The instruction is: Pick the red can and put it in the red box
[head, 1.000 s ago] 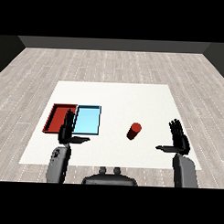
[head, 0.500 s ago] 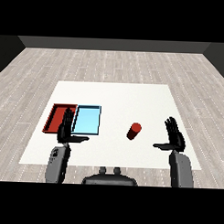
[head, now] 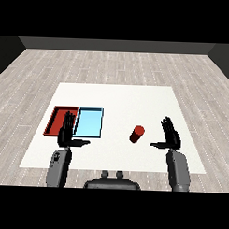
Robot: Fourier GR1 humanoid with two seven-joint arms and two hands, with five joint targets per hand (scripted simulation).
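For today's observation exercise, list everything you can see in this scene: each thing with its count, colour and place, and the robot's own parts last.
table: one, white, centre of the wood-plank floor.
red tray: one, red, left part of the table, touching the light blue tray's left side.
light blue tray: one, light blue, just right of the red tray.
red can: one, red, on the table right of centre, apart from both trays and both hands.
left hand: one, black on a grey forearm, fingers straight, in front of the red tray's near right corner.
right hand: one, black on a grey forearm, fingers straight, right of the can, not touching it.
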